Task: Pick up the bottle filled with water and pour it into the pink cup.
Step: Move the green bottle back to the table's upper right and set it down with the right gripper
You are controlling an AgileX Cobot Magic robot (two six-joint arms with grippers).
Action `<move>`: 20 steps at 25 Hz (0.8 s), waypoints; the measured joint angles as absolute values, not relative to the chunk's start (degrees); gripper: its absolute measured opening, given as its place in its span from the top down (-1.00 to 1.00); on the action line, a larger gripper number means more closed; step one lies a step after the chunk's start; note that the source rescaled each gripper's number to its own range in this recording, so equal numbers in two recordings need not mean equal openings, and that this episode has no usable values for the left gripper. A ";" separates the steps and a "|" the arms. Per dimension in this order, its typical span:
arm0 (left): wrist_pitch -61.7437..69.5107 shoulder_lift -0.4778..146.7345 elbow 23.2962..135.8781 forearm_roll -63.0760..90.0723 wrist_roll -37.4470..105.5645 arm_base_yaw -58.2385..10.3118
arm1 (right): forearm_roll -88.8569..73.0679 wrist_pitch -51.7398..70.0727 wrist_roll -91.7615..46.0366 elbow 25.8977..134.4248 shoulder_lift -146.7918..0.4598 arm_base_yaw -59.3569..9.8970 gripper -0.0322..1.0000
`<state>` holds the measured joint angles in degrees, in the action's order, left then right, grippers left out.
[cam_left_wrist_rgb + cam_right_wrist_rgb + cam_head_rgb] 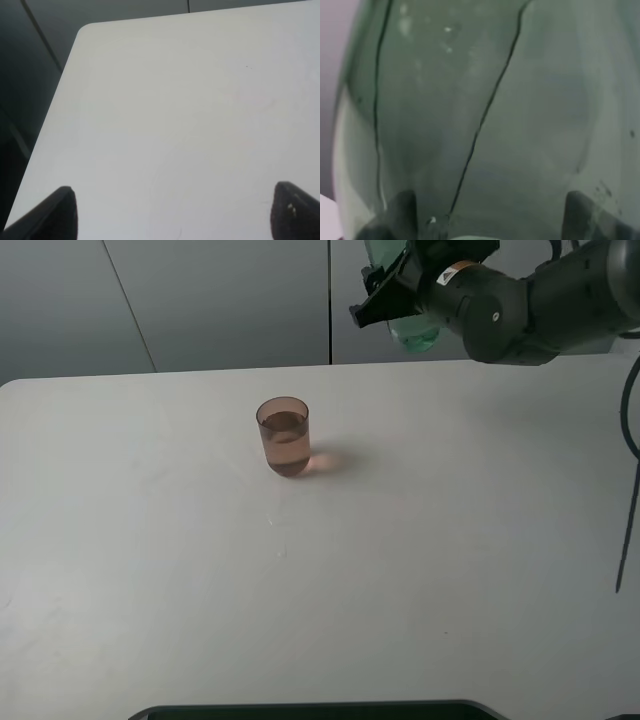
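My right pincer (490, 220) clamps the green bottle (415, 335), mostly cropped from the high view. The left pincer (172, 212) gapes empty over the desk (450, 540), and the pink cup (284, 436) stands well apart.

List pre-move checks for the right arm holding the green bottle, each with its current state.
1. Grip: right gripper has fingers on both sides of the tall transparent green-tinted bottle, which is held off the table. Ok.
2. Small translucent pink plastic cup upright on the white table. Ok.
3. Bottle above the cup. Not ok: in the exterior view it hangs high, to the cup's right and farther back.
4. Room in the cup. Cannot tell: it already holds liquid, well up its wall.
5. Water left in the bottle. Cannot tell.
6. Left gripper open, empty, with no cup in its view. Ok.
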<state>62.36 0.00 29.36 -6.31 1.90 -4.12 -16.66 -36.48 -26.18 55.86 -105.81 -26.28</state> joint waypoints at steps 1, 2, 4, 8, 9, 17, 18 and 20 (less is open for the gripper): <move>62.36 0.00 29.36 -6.31 1.90 -4.12 | -15.75 -36.48 -22.62 55.06 -105.25 -25.08 0.94; 62.36 0.00 29.36 -6.31 1.90 -4.12 | -14.97 -36.48 -18.79 54.41 -104.89 -23.87 0.94; 62.36 0.00 29.36 -6.31 1.90 -4.12 | -13.26 -36.59 -12.64 52.58 -104.21 -21.65 0.94; 62.36 0.00 29.36 -6.31 1.78 -4.12 | -12.59 -38.25 -6.43 47.79 -103.98 -17.20 0.94; 62.36 0.00 29.36 -6.31 1.78 -4.12 | -12.59 -38.76 -5.87 46.63 -103.98 -16.18 0.94; 62.36 0.00 29.36 -6.31 1.69 -4.12 | -7.86 -42.31 -3.68 40.88 -104.61 -7.40 0.94; 62.36 0.00 29.36 -6.31 1.69 -4.12 | -6.93 -43.21 -3.27 40.63 -105.02 -6.31 0.94; 62.36 0.00 29.36 -6.31 1.69 -4.12 | -5.87 -45.16 -2.61 40.05 -106.37 -4.33 0.94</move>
